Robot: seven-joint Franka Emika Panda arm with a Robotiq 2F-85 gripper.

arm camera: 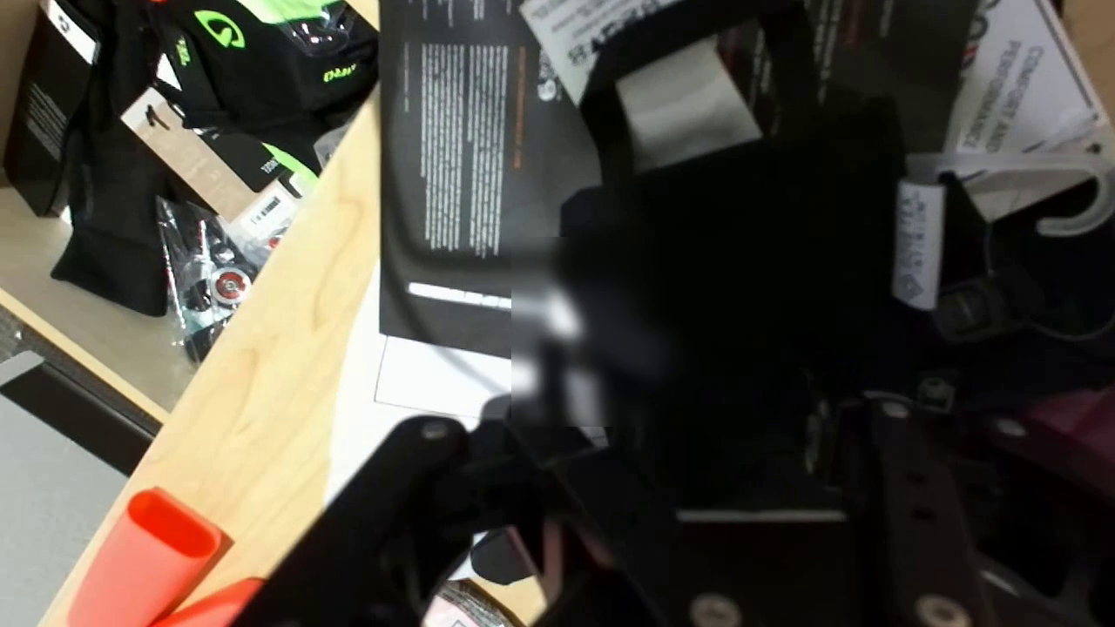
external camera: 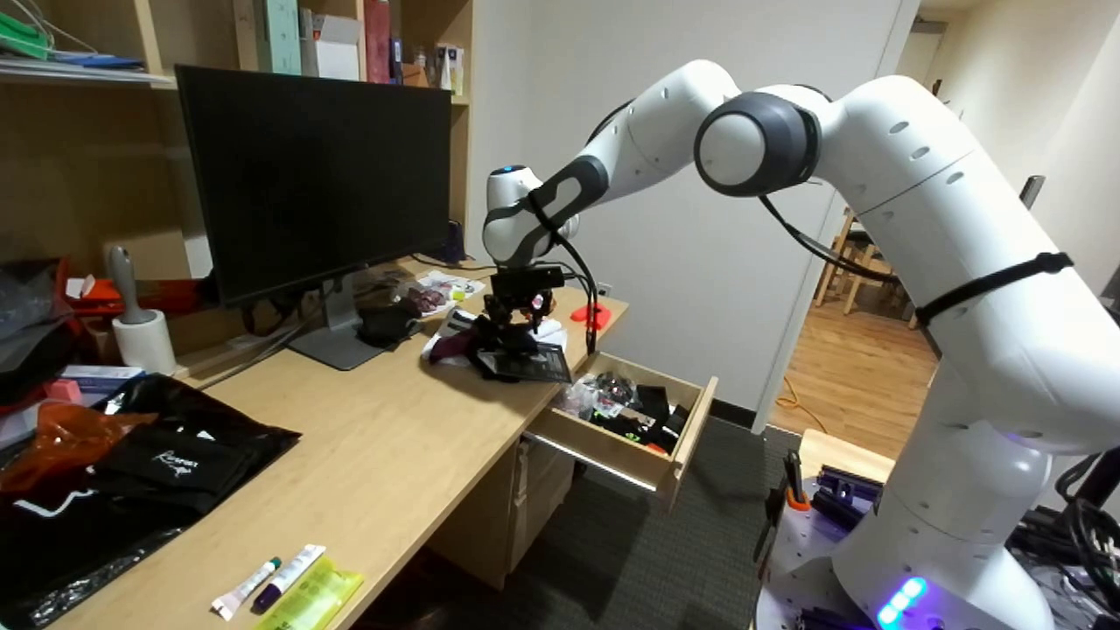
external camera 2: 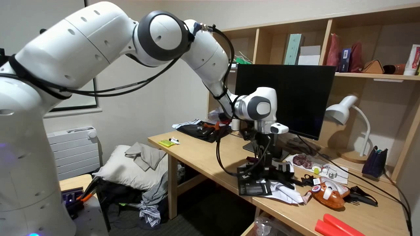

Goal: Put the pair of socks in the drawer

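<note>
Gripper [external camera: 516, 325] stands low at a mixed heap [external camera: 525, 363], probably for grasping; its fingers [arm camera: 906, 488] are more than half open; whether they are moving, I cannot tell. Black cloth [arm camera: 784, 218] near it may be the pair of socks, though I am unsure. The drawer [external camera: 604, 448] is pulled out just beside, seemingly for receiving. The desk [external camera: 411, 420] is pale wood, the carpet [external camera: 726, 507] dark.

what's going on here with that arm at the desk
A robot arm has its gripper low at a pile of black fabric and printed card on the desk. The drawer below stands open with dark things in it. The job is putting the socks in there, but I can't make out which dark item they are, or whether anything is gripped.
</note>
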